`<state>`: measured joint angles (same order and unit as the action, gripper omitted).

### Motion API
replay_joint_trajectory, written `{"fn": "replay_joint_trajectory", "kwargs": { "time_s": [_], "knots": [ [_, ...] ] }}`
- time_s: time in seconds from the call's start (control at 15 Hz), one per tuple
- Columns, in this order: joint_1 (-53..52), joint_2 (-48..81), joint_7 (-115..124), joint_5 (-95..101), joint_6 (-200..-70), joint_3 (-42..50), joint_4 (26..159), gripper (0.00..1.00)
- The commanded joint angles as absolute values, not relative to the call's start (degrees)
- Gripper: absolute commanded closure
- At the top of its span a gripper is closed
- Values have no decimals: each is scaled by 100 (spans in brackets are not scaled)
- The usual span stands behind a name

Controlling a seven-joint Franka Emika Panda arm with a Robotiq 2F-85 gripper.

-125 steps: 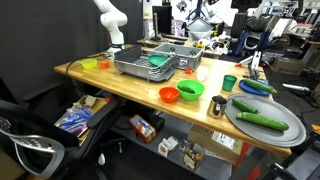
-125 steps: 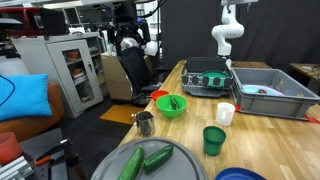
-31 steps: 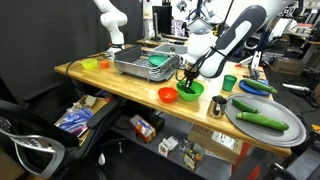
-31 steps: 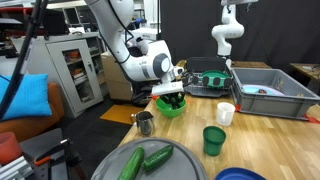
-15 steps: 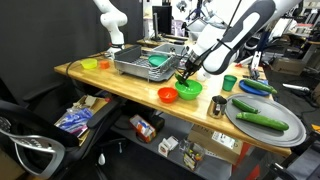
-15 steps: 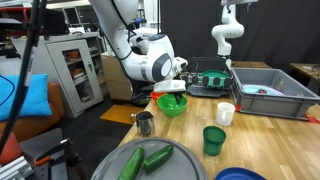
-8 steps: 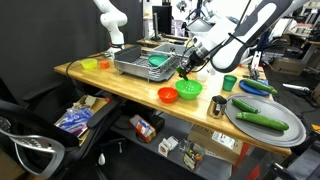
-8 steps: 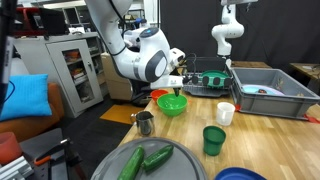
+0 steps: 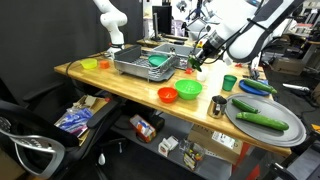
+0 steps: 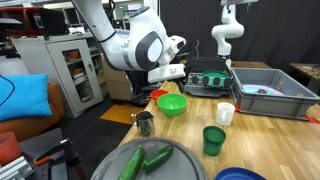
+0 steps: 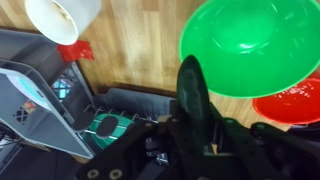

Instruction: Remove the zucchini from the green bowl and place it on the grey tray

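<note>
My gripper (image 11: 196,125) is shut on a dark green zucchini (image 11: 192,88), which stands up between the jaws. In the wrist view the green bowl (image 11: 250,45) lies below on the wooden table and holds nothing. In both exterior views the gripper (image 9: 197,59) (image 10: 179,72) hangs well above the green bowl (image 9: 190,90) (image 10: 172,105). The round grey tray (image 9: 283,109) (image 10: 183,152) sits at the table's end, apart from the gripper.
Two green vegetables (image 9: 262,121) (image 10: 157,156) lie on the tray. An orange-red bowl (image 9: 168,95) touches the green bowl. A green cup (image 9: 229,83), a white cup (image 10: 226,113), a metal cup (image 10: 145,123) and a wire rack (image 9: 148,64) stand nearby.
The gripper has risen from the green bowl with the zucchini in its jaws and drifted up towards the rack side. The bowl now holds nothing.
</note>
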<state>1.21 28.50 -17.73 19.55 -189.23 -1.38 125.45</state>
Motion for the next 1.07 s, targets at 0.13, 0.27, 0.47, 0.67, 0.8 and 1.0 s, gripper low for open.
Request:
{"fn": "replay_joint_trajectory", "kwargs": {
  "time_s": [0.13,0.27,0.47,0.67,0.8,1.0],
  "knots": [
    [-1767,2202,-1521,1969,-18170,1881,12965,93],
    [-2125,2230,-1395,2010,-18073,2144,12979,93],
    [-1897,2292,-1481,1936,-18224,1896,12915,73],
    [-1844,2293,-1481,1936,-18227,1900,12912,73],
    [-1845,2292,-1481,1936,-18227,1893,12911,73],
    [-1750,2265,-1501,1901,-18194,1768,12947,93]
  ]
}}
